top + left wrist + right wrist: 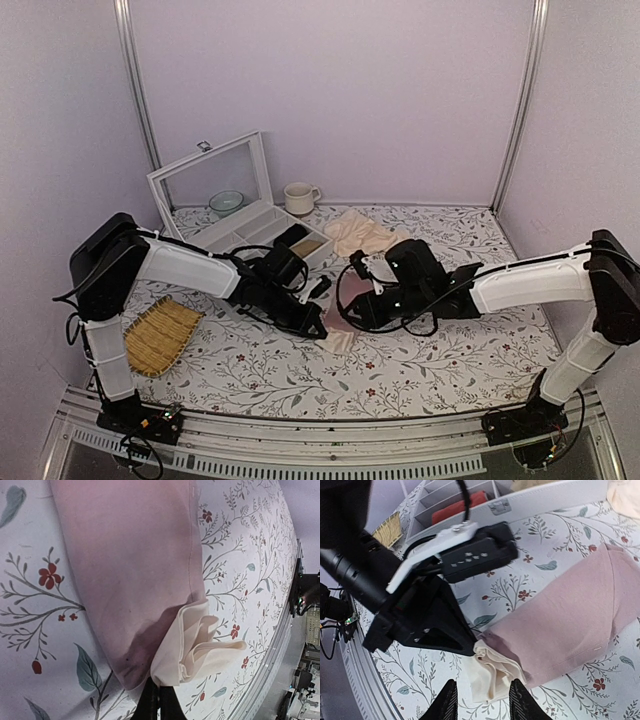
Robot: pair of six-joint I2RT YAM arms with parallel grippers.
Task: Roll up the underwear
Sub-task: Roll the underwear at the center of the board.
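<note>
The underwear [341, 312] lies folded into a narrow dusty-pink strip [130, 570] on the floral tablecloth. Its cream waistband [197, 647] is bunched in folds at the near end. My left gripper [159, 700] is shut, pinching the corner of that waistband end; in the top view it [320, 326] reaches in from the left. My right gripper [484, 702] stands open, its fingers well above the cream waistband [495, 672], with the pink fabric [570, 620] stretching away to the right. In the top view the right gripper [352, 312] is just right of the left one.
A white organiser box [250, 228] with its lid up stands at the back left, a red bundle [460, 509] in one slot. A cup [298, 197], a bowl [226, 202], a pale beige cloth [362, 235] and a woven bamboo tray [160, 336] are also on the table.
</note>
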